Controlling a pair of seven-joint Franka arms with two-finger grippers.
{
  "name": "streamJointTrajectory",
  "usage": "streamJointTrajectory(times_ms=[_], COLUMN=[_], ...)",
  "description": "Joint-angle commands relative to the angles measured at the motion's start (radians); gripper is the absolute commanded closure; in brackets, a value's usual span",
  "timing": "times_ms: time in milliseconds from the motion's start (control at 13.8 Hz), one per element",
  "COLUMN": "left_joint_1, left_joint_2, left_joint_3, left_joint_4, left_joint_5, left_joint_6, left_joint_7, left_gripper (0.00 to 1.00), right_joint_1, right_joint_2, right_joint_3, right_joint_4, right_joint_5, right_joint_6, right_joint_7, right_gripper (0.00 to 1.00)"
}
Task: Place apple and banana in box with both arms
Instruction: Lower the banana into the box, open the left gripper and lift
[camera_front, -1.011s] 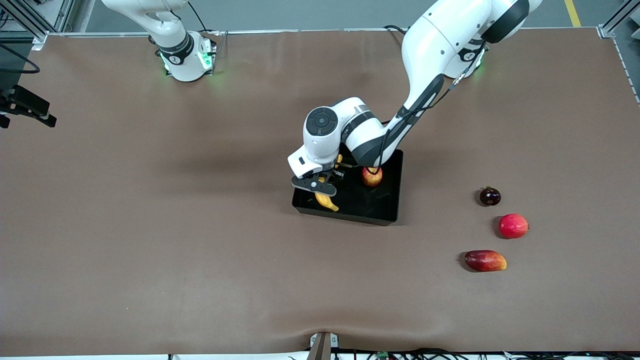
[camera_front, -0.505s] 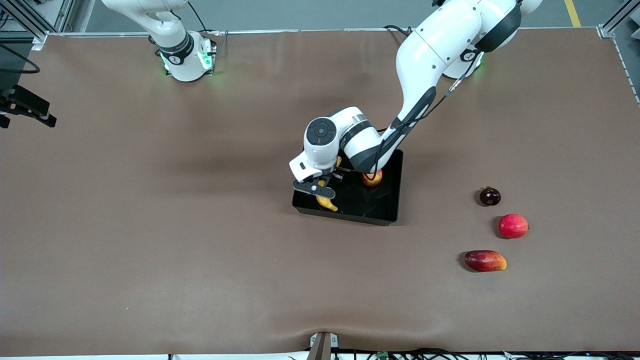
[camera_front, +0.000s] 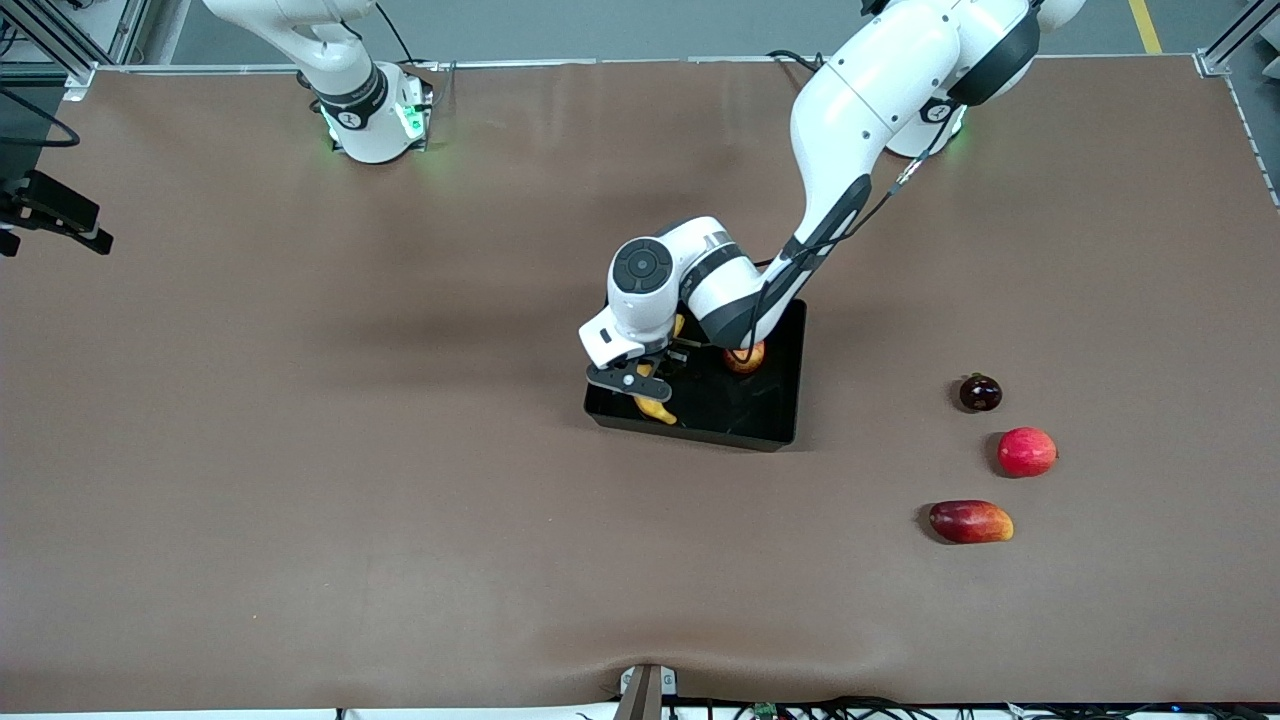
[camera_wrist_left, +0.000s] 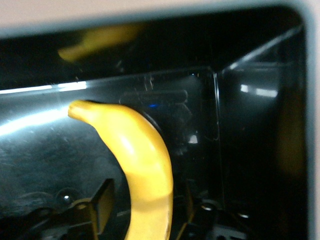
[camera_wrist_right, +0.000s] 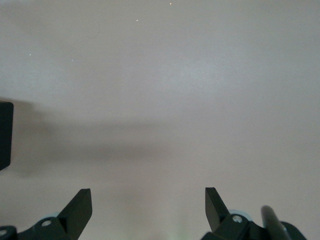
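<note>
The black box (camera_front: 790, 400) sits mid-table. The apple (camera_front: 747, 358) lies in it, at the end toward the left arm's side and partly hidden by the left arm. The yellow banana (camera_front: 655, 408) lies in the box at the end toward the right arm's side. My left gripper (camera_front: 645, 390) is low in the box with its fingers on either side of the banana. In the left wrist view the banana (camera_wrist_left: 145, 160) runs between the fingers (camera_wrist_left: 102, 202) with a gap on each side, on the box floor (camera_wrist_left: 260, 125). My right gripper (camera_wrist_right: 148, 195) is open and empty over bare table, at the left edge of the front view.
Three other fruits lie toward the left arm's end of the table: a dark purple one (camera_front: 980, 392), a uniformly red round one (camera_front: 1027, 451) and a red-and-yellow mango-like one (camera_front: 971, 521). The black device (camera_front: 50, 215) seen at the table's edge on the right arm's side is my right gripper.
My left gripper has sunk a little lower into the box with the banana between its fingers. The right arm has not moved.
</note>
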Motion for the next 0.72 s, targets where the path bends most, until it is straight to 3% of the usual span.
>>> streamJointTrajectory(times_ms=[0, 650], left_joint_1=[-0.005, 0.237], left_joint_2=[-0.067, -0.455], left_joint_3=[0.007, -0.002], left_joint_4=[-0.004, -0.008], left_joint_5=[0.013, 0.003], left_joint_6=[-0.050, -0.471], left_joint_7=[-0.012, 0.065], left_gripper=[0.00, 0.00], right_joint_1=[-0.019, -0.019], right_joint_2=[-0.001, -0.001], right_joint_3=[0.012, 0.012], right_joint_4=[0.004, 0.004], right_joint_5=[-0.005, -0.005], right_joint_6=[-0.007, -0.007], right_joint_7=[-0.009, -0.009], right_gripper=[0.00, 0.00])
